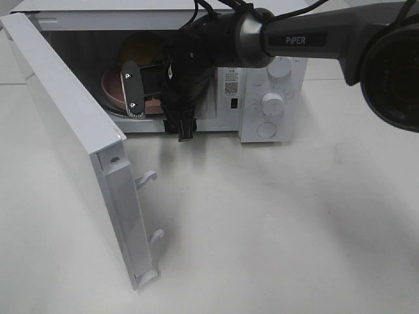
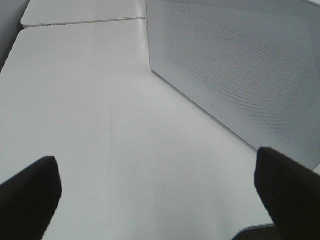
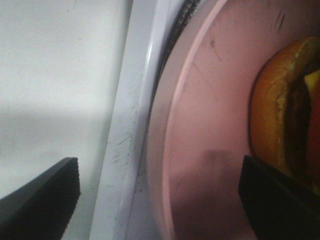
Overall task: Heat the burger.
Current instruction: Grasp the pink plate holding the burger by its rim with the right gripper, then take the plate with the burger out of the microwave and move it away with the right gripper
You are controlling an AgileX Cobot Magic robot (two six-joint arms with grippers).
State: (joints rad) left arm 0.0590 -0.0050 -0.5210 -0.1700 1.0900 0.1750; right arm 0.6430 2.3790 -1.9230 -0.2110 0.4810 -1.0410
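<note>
Burger (image 1: 141, 49) on pink plate (image 1: 112, 88) inside open microwave (image 1: 268, 98) (door (image 1: 72, 144) swung wide).

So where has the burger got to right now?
The burger sits on the pink plate inside the open microwave, at the left of the high view, with the right arm's pincer reaching in around the plate's edge.

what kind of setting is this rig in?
Likely a lab tabletop mocked up as a kitchen: a white microwave with its door swung open on a bare white table, and a burger on a pink plate inside.
</note>
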